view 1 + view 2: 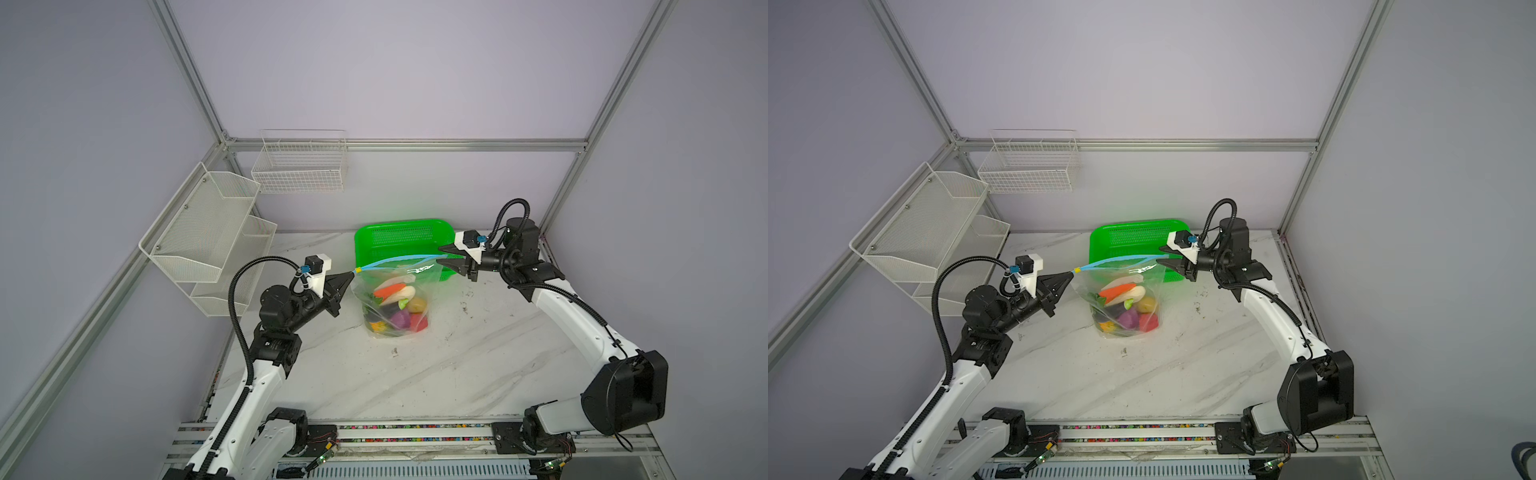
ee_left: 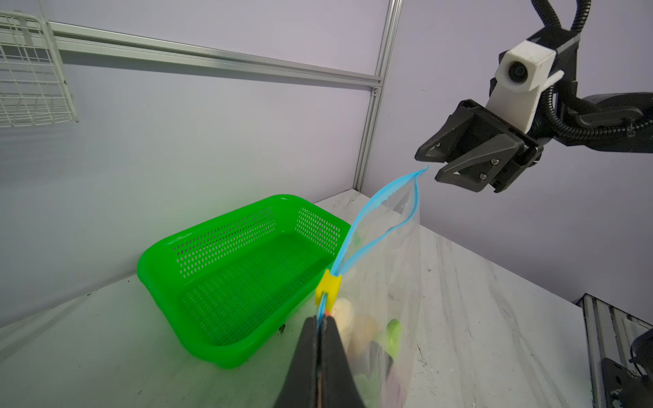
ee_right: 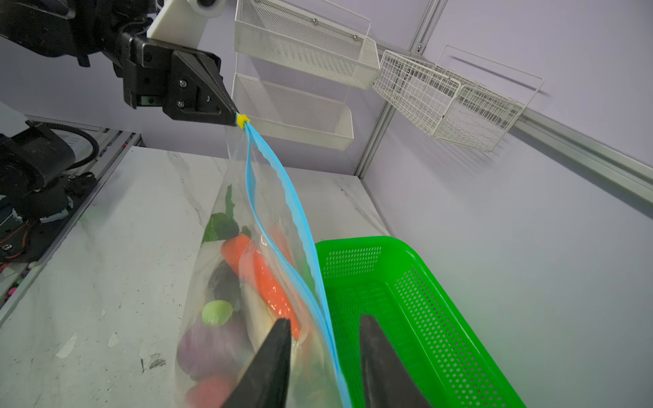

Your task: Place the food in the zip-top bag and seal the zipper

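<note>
Food point(image 1: 395, 307) in bag point(image 1: 420, 279) just beside basket point(image 1: 399, 237); left gripper point(image 1: 350, 274) clamped on zipper point(image 1: 399, 260) by slider point(image 1: 358, 270); right gripper point(image 1: 439, 254) parted astride far end, gripping nothing; risk of unheld end sagging, slider jamming.

Both top views look down from high above the front edge onto the whole white marble tabletop point(image 1: 457, 374). The wrist views sit low and close, facing each other along the clear crinkly plastic bag point(image 2: 388, 265).

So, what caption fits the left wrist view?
Left jaws pinch the zipper beside its yellow slider; right jaws open.
</note>
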